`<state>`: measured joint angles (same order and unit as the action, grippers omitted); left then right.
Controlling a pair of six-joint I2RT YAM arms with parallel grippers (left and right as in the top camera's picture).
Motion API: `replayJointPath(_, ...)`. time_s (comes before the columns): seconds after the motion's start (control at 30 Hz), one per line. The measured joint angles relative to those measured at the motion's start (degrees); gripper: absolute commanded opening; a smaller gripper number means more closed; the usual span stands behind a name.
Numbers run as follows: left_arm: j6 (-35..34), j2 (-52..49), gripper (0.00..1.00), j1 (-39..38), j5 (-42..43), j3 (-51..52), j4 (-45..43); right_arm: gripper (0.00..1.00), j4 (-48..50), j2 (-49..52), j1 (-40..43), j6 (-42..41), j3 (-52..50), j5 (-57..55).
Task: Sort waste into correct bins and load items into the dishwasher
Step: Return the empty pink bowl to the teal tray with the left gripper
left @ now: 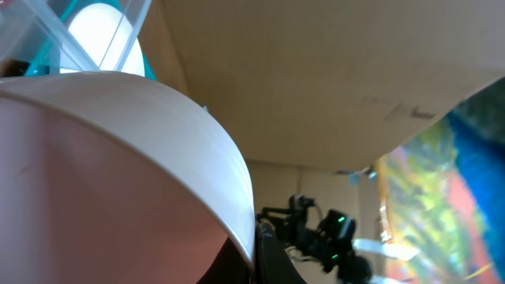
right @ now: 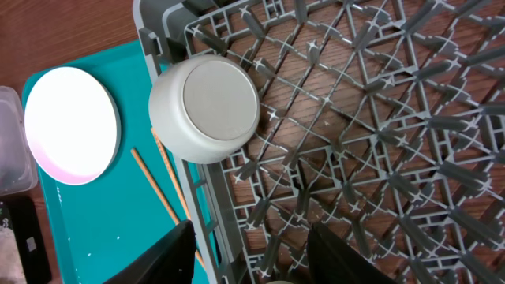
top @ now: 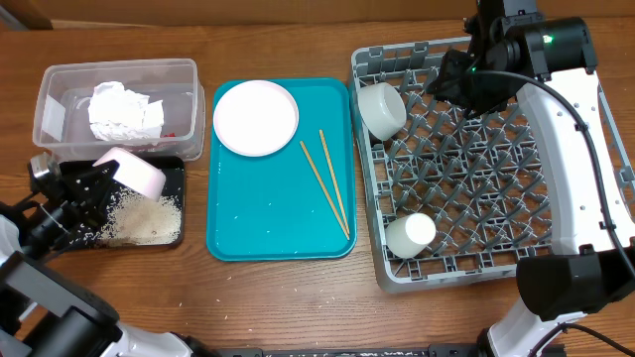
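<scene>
Pink bowl [top: 136, 171] — clamped in left gripper [top: 105, 179], tilted over black tray [top: 172, 177]; right gripper [right: 252, 254] gaped empty — a slip risked rice [top: 144, 218] on the table [top: 278, 297].

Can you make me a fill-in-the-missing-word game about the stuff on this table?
1. The teal plastic serving tray carries a round white plate and ____ thin wooden chopsticks.
2. The crumpled white paper napkin lies in the ____ plastic rectangular tub.
3. The left end effector holds a small pinkish bowl over the shallow ____ rectangular tray.
Missing words: two, clear, black.
</scene>
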<state>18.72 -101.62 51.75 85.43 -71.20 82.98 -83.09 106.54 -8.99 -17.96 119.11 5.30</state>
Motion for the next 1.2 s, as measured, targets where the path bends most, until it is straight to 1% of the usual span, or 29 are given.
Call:
replayJointPath(0.17, 2.9, 5.2, 0.04, -0.8, -3.7, -5.0, -1.0, 0.47, -0.1, 0.0, 0.0, 0.0, 0.0, -0.2)
replayJointPath(0.27, 4.2, 8.1, 0.04, -4.2, -7.6, -8.2, -0.9, 0.47, -0.1, 0.0, 0.0, 0.0, 0.0, -0.2)
replayJointPath(0.33, 3.7, 10.7, 0.04, -13.4, -13.4, -10.1, -4.4, 0.47, -0.1, 0.0, 0.0, 0.0, 0.0, -0.2)
replayJointPath(0.37, 1.3, 11.8, 0.04, -19.5, -18.0, -10.5, -8.2, 0.47, -0.1, 0.0, 0.0, 0.0, 0.0, -0.3)
replayJointPath(0.4, -1.9, 12.2, 0.04, -24.6, -22.8, -10.8, -11.3, 0.47, 0.0, 0.0, 0.0, 0.0, 0.0, -0.2)
replayJointPath(0.43, -7.1, 12.5, 0.04, -32.7, -31.4, -11.0, -14.7, 0.47, 0.0, 0.0, 0.0, 0.0, 0.0, -0.3)
replayJointPath(0.47, -10.8, 12.3, 0.04, -39.5, -37.6, -11.0, -15.6, 0.47, 0.0, 0.0, 0.0, 0.0, 0.0, -0.3)
replayJointPath(0.5, -13.0, 12.2, 0.04, -43.8, -41.3, -11.0, -15.8, 0.47, 0.0, 0.0, 0.0, 0.0, 0.0, -0.2)
replayJointPath(0.53, -16.7, 12.0, 0.04, -49.4, -47.7, -11.0, -16.0, 0.47, -0.1, 0.0, 0.0, 0.0, 0.0, -0.2)
replayJointPath(0.63, -26.8, 8.7, 0.04, -64.1, -62.4, -10.9, -17.8, 0.47, 0.0, 0.0, 0.0, 0.0, 0.0, -0.2)
replayJointPath(0.67, -29.7, 6.7, 0.04, -67.9, -66.5, -10.9, -18.7, 0.47, 0.0, 0.0, 0.0, 0.0, 0.0, -0.2)
replayJointPath(0.7, -31.5, 5.0, 0.04, -70.1, -69.0, -10.9, -19.2, 0.47, 0.0, 0.0, 0.0, 0.0, 0.0, -0.2)
replayJointPath(0.73, -35.0, 0.8, 0.04, -74.0, -73.2, -10.9, -20.6, 0.47, 0.1, 0.0, 0.0, 0.0, 0.0, -0.2)
replayJointPath(0.8, -37.6, -3.8, 0.04, -76.2, -75.9, -10.7, -21.6, 0.47, 0.1, 0.0, 0.0, 0.0, 0.0, -0.2)
replayJointPath(0.83, -39.8, -8.0, 0.06, -76.9, -77.9, -10.4, -22.3, 0.47, 0.1, 0.0, 0.0, 0.0, 0.0, -0.2)
replayJointPath(0.9, -40.8, -9.4, 0.13, -76.8, -79.1, -10.3, -22.4, 0.47, 0.2, 0.0, 0.0, 0.0, 0.0, -0.2)
replayJointPath(0.93, -41.2, -9.7, 0.19, -76.8, -79.4, -10.3, -22.6, 0.47, 0.4, 0.0, 0.0, 0.0, 0.0, -0.3)
replayJointPath(1.03, -41.7, -9.9, 0.24, -76.7, -80.1, -10.3, -22.0, 0.48, 1.0, 0.0, 0.0, 0.0, 0.0, 0.0)
replayJointPath(1.07, -41.9, -9.9, 0.25, -76.6, -80.2, -11.0, -20.3, 0.48, 1.1, 0.0, 0.0, 0.0, 0.0, 0.3)
replayJointPath(1.13, -42.2, -9.9, 0.32, -76.2, -80.5, -13.0, -17.1, 0.49, 1.5, 0.0, -0.1, 0.0, 0.0, 1.0)
replayJointPath(1.2, -42.4, -9.9, 0.38, -75.5, -81.2, -17.4, -13.2, 0.52, 2.1, 0.0, -0.5, 0.0, 0.0, 1.4)
